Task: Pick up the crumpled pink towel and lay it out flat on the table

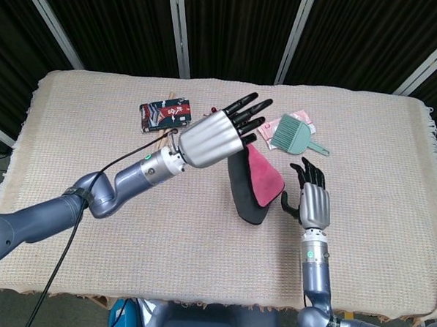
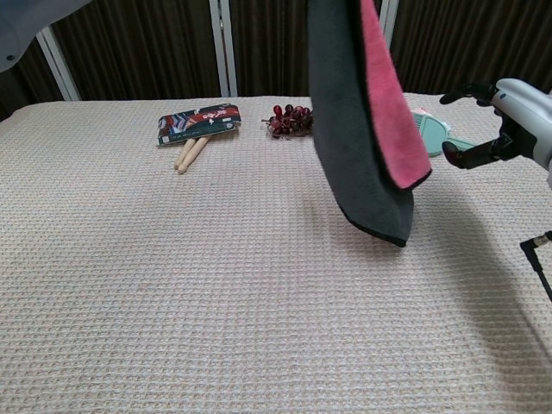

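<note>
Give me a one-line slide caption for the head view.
Left hand holds the pink-and-grey towel hanging above the table, while the open right hand waits beside it.

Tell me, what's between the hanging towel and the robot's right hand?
Nothing: in the head view only bare tablecloth shows between the towel and the right hand.
</note>
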